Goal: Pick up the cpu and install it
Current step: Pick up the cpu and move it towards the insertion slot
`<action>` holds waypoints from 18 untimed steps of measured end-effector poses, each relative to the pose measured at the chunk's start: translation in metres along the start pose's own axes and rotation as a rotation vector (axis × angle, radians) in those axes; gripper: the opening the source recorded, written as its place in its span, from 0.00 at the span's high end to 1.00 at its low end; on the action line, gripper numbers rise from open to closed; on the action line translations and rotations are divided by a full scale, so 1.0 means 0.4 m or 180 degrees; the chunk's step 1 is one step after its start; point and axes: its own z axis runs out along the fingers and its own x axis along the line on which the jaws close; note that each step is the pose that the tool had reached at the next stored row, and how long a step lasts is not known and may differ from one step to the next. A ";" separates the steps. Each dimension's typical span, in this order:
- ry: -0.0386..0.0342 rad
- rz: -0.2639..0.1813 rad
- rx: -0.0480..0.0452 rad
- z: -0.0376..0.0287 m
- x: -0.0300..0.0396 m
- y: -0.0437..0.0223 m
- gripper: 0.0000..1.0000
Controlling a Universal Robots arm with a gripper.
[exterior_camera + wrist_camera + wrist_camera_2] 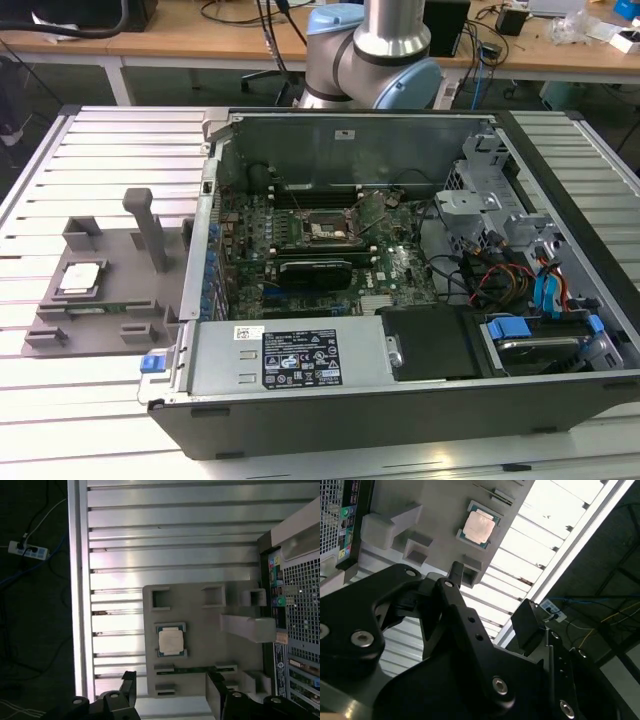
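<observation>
The cpu [80,277] is a small square chip with a silver-grey top. It lies flat in a recess of a grey fixture [110,300] on the slatted table, to the exterior view's left of the open computer case. Both wrist views look down on the cpu [171,641] [479,526]. My gripper [171,684] hangs well above the fixture, open, with nothing between its black fingers [128,679]. The cpu sits apart from the gripper [492,597], beyond the fingertips. Inside the case, the black socket frame [322,230] sits on the green motherboard.
The fixture [200,610] carries a tall upright post [152,228] and several raised blocks near the cpu. The case wall [200,250] stands right beside the fixture. Cables and drive bays [520,280] fill the case's right part. The arm [375,50] rises behind the case.
</observation>
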 end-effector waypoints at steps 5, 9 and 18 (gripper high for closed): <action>0.0004 -0.0194 0.0016 0.008 -0.001 0.002 0.34; 0.0005 -0.0216 0.0019 0.013 -0.009 0.002 0.34; 0.0005 -0.0219 0.0019 0.034 -0.013 0.002 0.34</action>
